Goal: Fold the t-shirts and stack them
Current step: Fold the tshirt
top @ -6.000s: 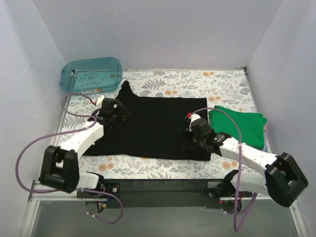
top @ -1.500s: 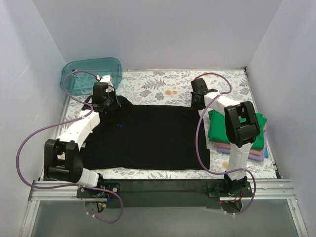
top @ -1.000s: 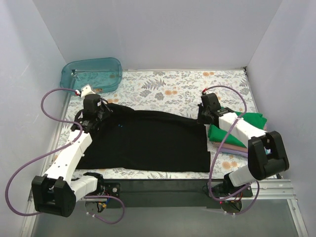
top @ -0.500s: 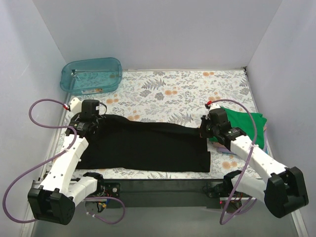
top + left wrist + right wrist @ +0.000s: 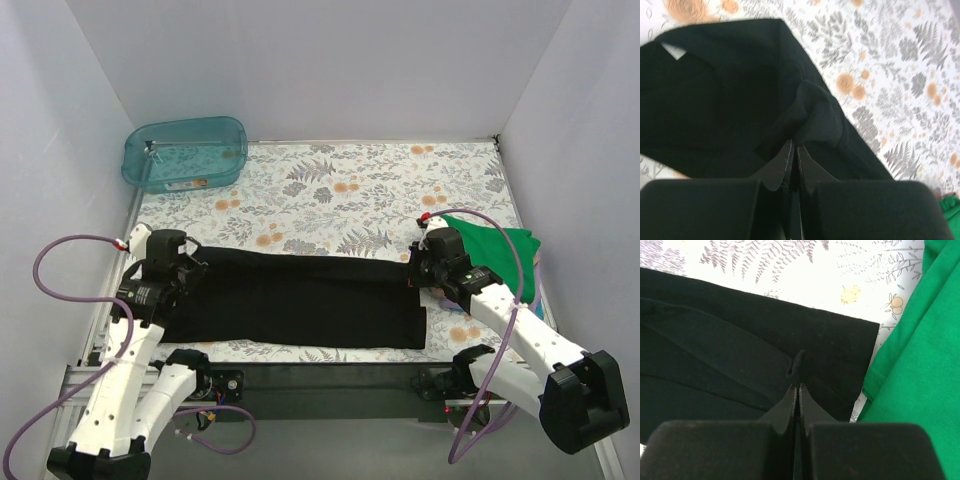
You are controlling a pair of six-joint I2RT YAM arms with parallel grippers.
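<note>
Two grippers (image 5: pixel 792 146) (image 5: pixel 798 388) pinch one black t-shirt (image 5: pixel 300 295) beside one green t-shirt (image 5: pixel 500 255).

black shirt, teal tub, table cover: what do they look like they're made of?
The black t-shirt looks like soft matte knit cloth, probably cotton jersey, since it folds flat and bunches into soft creases. The teal tub looks like rigid glossy plastic, with see-through walls and rounded moulded corners. The floral table cover is a flat printed sheet; I cannot tell whether it is cloth or vinyl.
</note>
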